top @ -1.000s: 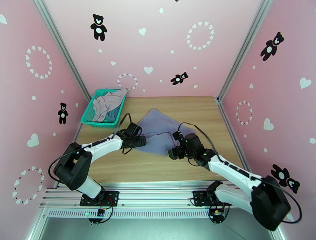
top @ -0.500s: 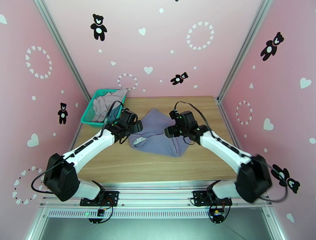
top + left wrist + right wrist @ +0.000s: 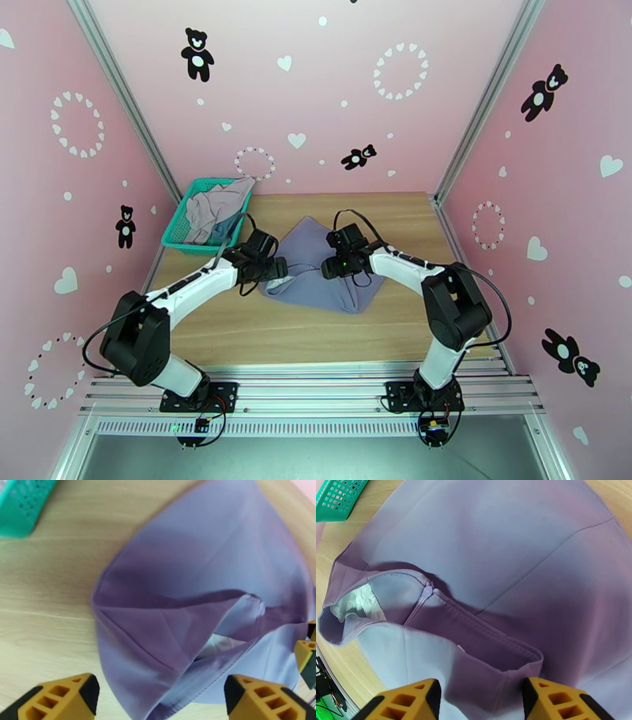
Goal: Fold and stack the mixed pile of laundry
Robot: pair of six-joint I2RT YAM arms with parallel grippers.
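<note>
Bracketing the grey-lavender garment (image 3: 332, 294) from both sides, jaws apart on each arm.

At the table's (image 3: 237, 331) far-left corner the green basket (image 3: 193, 247) holds the pale mauve-grey garment (image 3: 209, 207) and the teal-blue top (image 3: 227, 229), well apart from the work. The left gripper (image 3: 160, 691) sits at the lavender piece's left edge, jaws spread wide and straddling the turned-over hem, gripping nothing. The garment lies mid-table toward the far edge, and its folded waistband (image 3: 486, 638) runs roughly left to right from one gripper to the other. The right gripper (image 3: 481, 695), over the cloth's middle and so the nearer arm to that band, has its jaws moderately apart on either side of the waistband's end. Whether the fingertips touch the fabric I cannot tell. A pinch there looks like the coming move.
</note>
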